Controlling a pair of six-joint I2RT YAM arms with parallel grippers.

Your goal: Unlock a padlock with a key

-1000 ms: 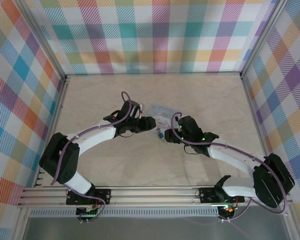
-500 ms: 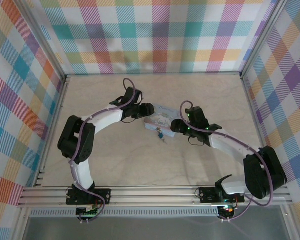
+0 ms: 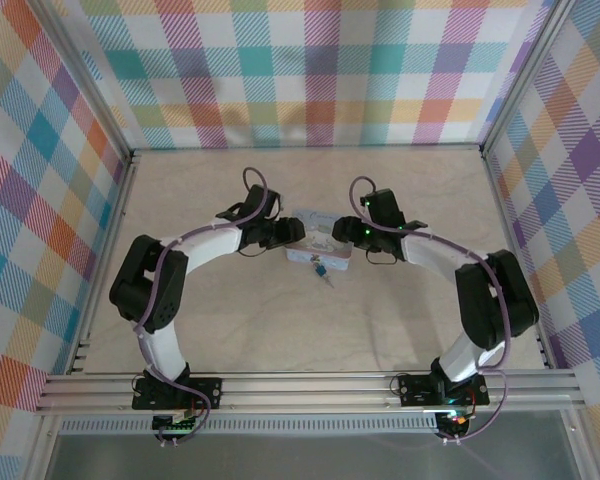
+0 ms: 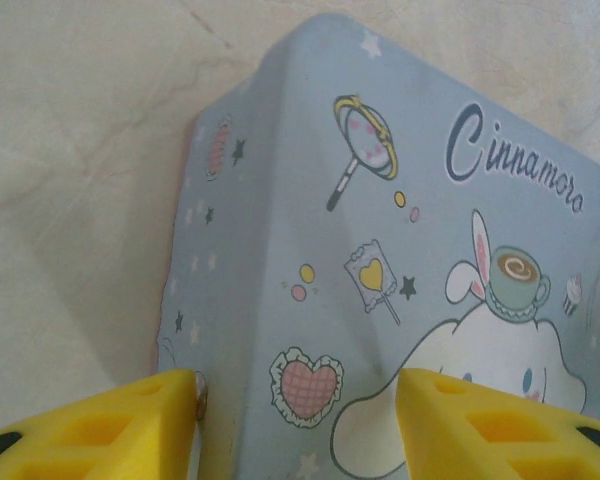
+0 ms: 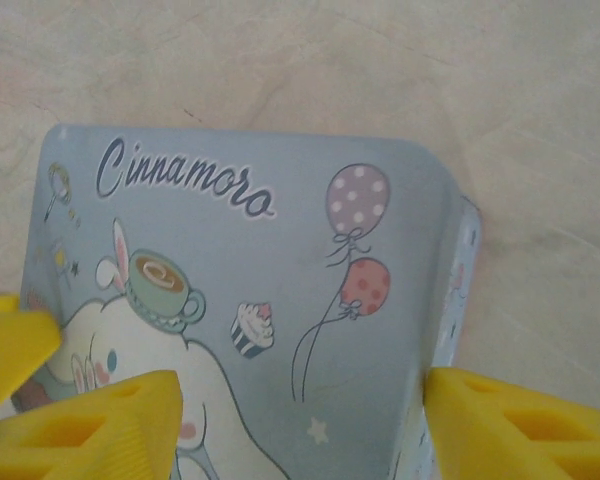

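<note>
The pale blue cartoon-printed tin point(image 3: 320, 243) lies flat mid-table. At its near rim hangs the tiny dark padlock point(image 3: 320, 267); a thin bit pokes from it toward me, and I cannot tell whether that is the key. My left gripper point(image 3: 288, 233) is at the tin's left end, open, with one yellow finger point(image 4: 90, 425) beside the tin's side wall and the other over the lid point(image 4: 380, 250). My right gripper point(image 3: 346, 232) is at the right end, open, and its fingers point(image 5: 525, 425) straddle the tin's right edge point(image 5: 455, 290). The padlock is out of both wrist views.
A beige tabletop point(image 3: 200, 300) is walled by plaid panels on three sides. An aluminium rail point(image 3: 300, 385) runs along the near edge. A small metal stud point(image 4: 200, 393) sits on the tin's side by my left finger. The left gripper's yellow fingertip point(image 5: 10, 345) shows in the right wrist view.
Both arms have swung away from me. The right gripper has left the spot by the padlock for the tin's right end. The left gripper has settled at the left end.
</note>
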